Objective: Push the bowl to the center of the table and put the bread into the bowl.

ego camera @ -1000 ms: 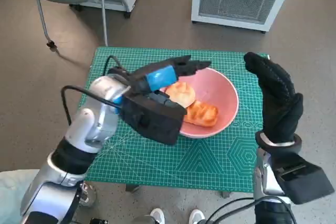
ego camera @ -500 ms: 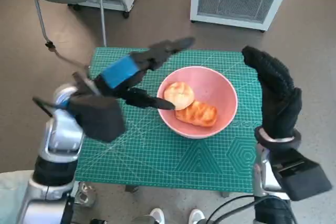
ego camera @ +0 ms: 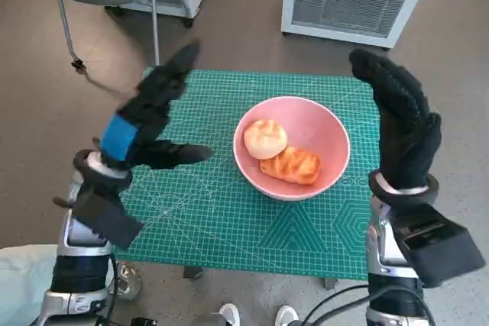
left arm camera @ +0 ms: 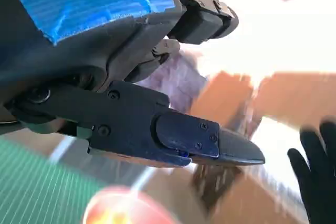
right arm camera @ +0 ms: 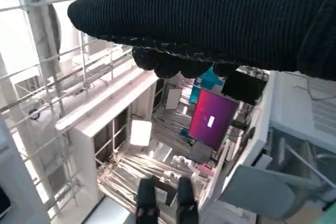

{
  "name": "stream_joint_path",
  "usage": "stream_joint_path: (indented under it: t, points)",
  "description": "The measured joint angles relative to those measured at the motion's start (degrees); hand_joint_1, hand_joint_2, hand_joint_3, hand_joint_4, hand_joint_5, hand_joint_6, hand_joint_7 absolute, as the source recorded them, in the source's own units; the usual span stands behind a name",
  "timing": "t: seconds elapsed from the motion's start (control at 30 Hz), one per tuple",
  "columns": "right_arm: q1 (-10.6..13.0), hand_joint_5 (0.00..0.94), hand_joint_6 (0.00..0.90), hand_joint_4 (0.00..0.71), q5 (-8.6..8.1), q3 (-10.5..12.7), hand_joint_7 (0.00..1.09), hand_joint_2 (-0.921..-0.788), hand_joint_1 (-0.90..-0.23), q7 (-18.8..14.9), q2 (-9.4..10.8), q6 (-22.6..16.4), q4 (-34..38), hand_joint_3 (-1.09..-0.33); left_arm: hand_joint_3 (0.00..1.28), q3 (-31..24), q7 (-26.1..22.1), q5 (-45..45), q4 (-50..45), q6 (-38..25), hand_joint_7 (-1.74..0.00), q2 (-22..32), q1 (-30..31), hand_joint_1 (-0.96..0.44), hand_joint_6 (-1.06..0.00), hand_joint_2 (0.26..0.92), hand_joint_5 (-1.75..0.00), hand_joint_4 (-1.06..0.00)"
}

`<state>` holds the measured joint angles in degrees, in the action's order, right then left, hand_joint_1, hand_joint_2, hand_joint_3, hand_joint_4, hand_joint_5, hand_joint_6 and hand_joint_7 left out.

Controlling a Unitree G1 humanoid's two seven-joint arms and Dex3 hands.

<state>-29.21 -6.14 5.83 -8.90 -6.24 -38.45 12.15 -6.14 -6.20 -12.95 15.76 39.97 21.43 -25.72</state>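
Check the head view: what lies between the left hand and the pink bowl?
Only bare green cutting mat separates the left hand from the pink bowl; nothing else lies there in the head view.

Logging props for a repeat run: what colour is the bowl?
Pink; the bowl shows best in the head view.

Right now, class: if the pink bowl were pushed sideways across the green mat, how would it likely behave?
The bowl looks rigid and wide, so it would probably slide rather than tip. The round bun might roll inside it; the long pastry looks steadier. The mat looks matte, so it may drag.
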Motion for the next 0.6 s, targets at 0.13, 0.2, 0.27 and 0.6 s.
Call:
stream_joint_path:
  t: [0.13,0.2,0.27,0.6]
  points:
    - [-0.2,0.02,-0.001,0.281,0.02,-0.1,0.59,-0.921,-0.53,0.1,0.0,0.2,0.4,-0.817,0.06,0.0,0.6,1.0,2.1,2.4,-0.02,0.0,0.9,-0.5,-0.29,0.921,-0.03,-0.15]
    - [-0.3,0.021,-0.001,0.283,-0.01,-0.1,0.59,-0.921,-0.533,0.1,0.0,0.2,0.5,-0.817,0.06,0.1,0.6,2.0,2.6,3.0,-0.01,-0.2,1.1,-0.5,-0.28,0.921,-0.02,-0.15]
    - [-0.5,0.022,-0.001,0.284,-0.02,-0.1,0.58,-0.921,-0.534,0.1,0.0,0.4,0.6,-0.817,0.07,0.2,0.6,2.7,2.7,3.5,-0.01,-0.6,1.2,-0.5,-0.27,0.921,-0.02,-0.14]
    - [-2.0,0.021,-0.001,0.283,-0.11,-0.4,0.58,-0.921,-0.537,0.1,-0.1,1.2,0.9,-0.817,0.09,1.6,1.0,4.0,2.4,3.6,0.0,-3.5,1.4,-0.49,-0.27,0.921,-0.01,-0.14]
